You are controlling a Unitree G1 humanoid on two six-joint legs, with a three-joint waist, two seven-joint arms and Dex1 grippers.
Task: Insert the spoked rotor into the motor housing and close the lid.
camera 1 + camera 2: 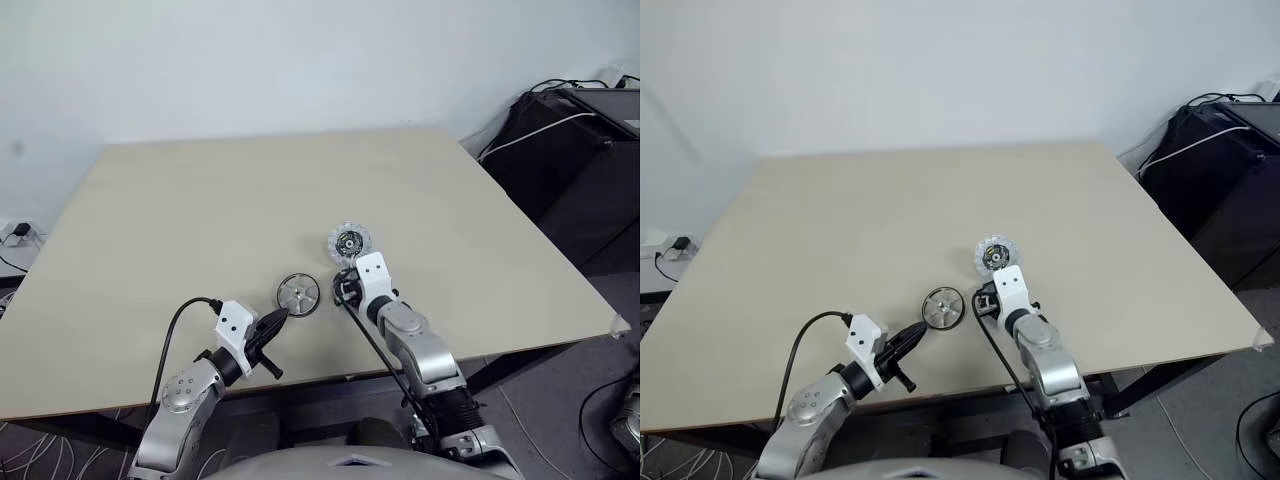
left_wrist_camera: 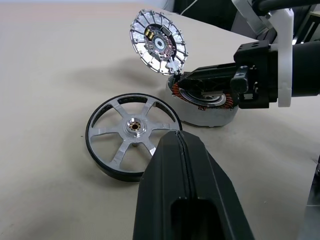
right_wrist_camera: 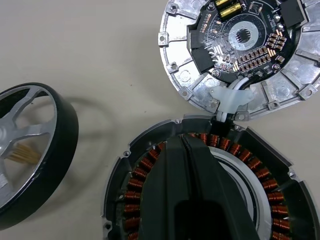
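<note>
Copper windings ring the motor housing (image 3: 210, 190) beside the dark-rimmed spoked rotor (image 2: 132, 136).

Spoked rotor (image 1: 298, 294) left of motor housing (image 2: 205, 102)

Beige table (image 1: 200, 200), spoked rotor (image 1: 298, 294), motor housing (image 2: 205, 105)

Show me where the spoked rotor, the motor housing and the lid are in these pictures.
spoked rotor (image 2: 134, 126): left wrist view, on its central hub.
motor housing (image 3: 136, 185): right wrist view, on its copper windings.
lid (image 3: 182, 77): right wrist view, on its silvery finned rim.
</note>
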